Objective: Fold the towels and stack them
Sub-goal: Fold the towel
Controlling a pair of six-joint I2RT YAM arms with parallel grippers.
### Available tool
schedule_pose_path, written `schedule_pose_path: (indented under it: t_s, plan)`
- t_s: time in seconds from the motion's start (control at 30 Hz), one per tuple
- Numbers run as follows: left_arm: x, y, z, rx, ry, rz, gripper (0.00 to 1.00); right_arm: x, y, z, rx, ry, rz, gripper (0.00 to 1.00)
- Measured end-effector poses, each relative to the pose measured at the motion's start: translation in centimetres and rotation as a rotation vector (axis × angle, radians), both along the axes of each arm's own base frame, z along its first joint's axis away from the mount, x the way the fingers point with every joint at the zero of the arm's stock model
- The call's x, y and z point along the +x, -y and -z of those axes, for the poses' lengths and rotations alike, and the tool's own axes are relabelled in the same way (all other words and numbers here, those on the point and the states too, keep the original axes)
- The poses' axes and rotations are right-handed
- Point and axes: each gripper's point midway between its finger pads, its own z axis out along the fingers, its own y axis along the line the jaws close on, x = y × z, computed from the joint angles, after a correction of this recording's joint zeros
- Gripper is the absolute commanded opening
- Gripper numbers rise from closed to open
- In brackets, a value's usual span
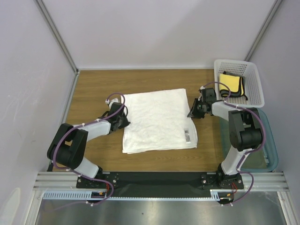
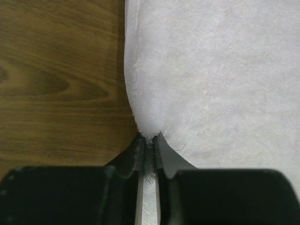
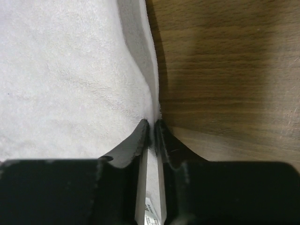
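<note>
The large white towel (image 1: 158,120) lies folded on the wooden table, a label near its right front edge. My left gripper (image 1: 125,117) is shut on the towel's left edge; in the left wrist view the cloth (image 2: 211,75) is pinched between the fingertips (image 2: 151,138). My right gripper (image 1: 192,111) is shut on the towel's right edge; in the right wrist view the white cloth (image 3: 70,79) runs into the closed fingertips (image 3: 153,123). The yellow towel (image 1: 231,83) with dark edging lies in the white basket (image 1: 253,96) at the back right. The dark grey towel is out of view.
A clear teal-rimmed bin (image 1: 268,154) sits at the right front beside the right arm. Grey walls enclose the table on three sides. Bare wood (image 1: 93,89) shows left of and behind the towel.
</note>
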Motion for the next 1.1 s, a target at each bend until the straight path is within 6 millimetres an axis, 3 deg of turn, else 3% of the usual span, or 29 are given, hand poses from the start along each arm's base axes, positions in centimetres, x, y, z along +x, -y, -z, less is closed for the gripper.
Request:
schedule_pose_path:
  t_s: [0.07,0.3,0.43,0.57,0.8,0.97,1.1]
  plan:
    - [0.2,0.1,0.0,-0.005,0.006,-0.003,0.0,0.0,0.0,0.0,0.002,0.0,-0.003,0.0]
    - [0.5,0.0,-0.8,0.007,0.038,0.014,0.0,-0.2,-0.6,-0.3,0.035,-0.003,-0.023,0.0]
    - [1.0,-0.2,-4.5,0.006,0.137,0.029,0.0,-0.4,-1.3,-2.1,0.084,0.019,-0.038,0.0]
    - [1.7,-0.4,-9.8,0.009,0.263,0.044,0.0,-0.1,-2.2,-6.2,0.141,0.1,-0.056,0.0]
    - [2.4,-1.3,-19.8,0.025,0.46,0.033,0.0,1.0,-3.5,-16.7,0.248,0.327,-0.083,0.0]
    - [0.6,-2.4,-26.6,0.004,0.583,0.014,0.0,-0.2,-3.5,-23.5,0.296,0.478,-0.089,0.0]
    - [-1.7,-3.0,-30.6,-0.027,0.667,0.03,0.0,-1.9,-3.3,-27.4,0.319,0.574,-0.099,0.0]
